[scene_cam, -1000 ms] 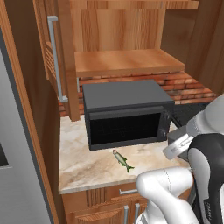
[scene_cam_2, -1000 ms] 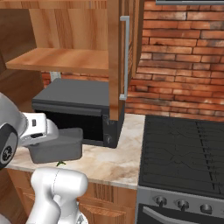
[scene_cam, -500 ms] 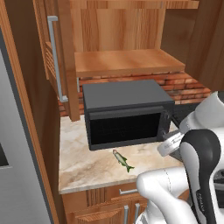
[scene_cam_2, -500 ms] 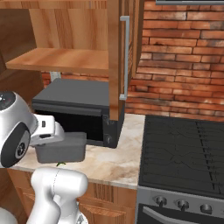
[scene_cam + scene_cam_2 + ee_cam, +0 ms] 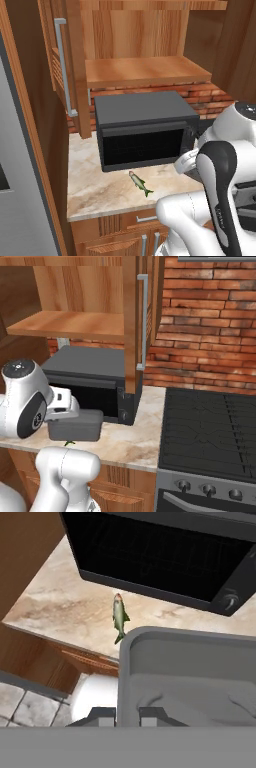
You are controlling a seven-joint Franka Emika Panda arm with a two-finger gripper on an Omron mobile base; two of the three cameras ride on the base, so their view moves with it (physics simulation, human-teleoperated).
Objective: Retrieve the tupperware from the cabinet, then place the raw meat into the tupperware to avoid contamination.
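**Q:** Brick wall [image 5: 210, 321] and marbled worktop [image 5: 100, 190] form the setting — what stands on them?

**A:** On the worktop stands a black microwave [image 5: 145, 130]; above it hangs the cabinet [image 5: 140, 45], both doors swung open and its wooden shelf [image 5: 145, 70] bare. A dark cooktop [image 5: 210, 431] lies to the right of the microwave in the right base view.

**Q:** Where is the tupperware relative to the jaws?

**A:** The tupperware [image 5: 75, 425] sits at the end of the arm, in front of the microwave door and above the worktop's front edge. In the hand view its left wall [image 5: 125, 682] runs between the two fingertips [image 5: 100, 716], one outside the tub, the other inside it — the jaws [image 5: 127, 717] are closed on that wall, with the tub's open mouth extending away from the hand.

**Q:** And the raw meat?

**A:** The raw meat [image 5: 141, 183] lies flat on the worktop just in front of the microwave. In the hand view it appears just beyond the tub's far-left corner, apart from the jaws, outside the tub; whether fish and rim touch cannot be told.
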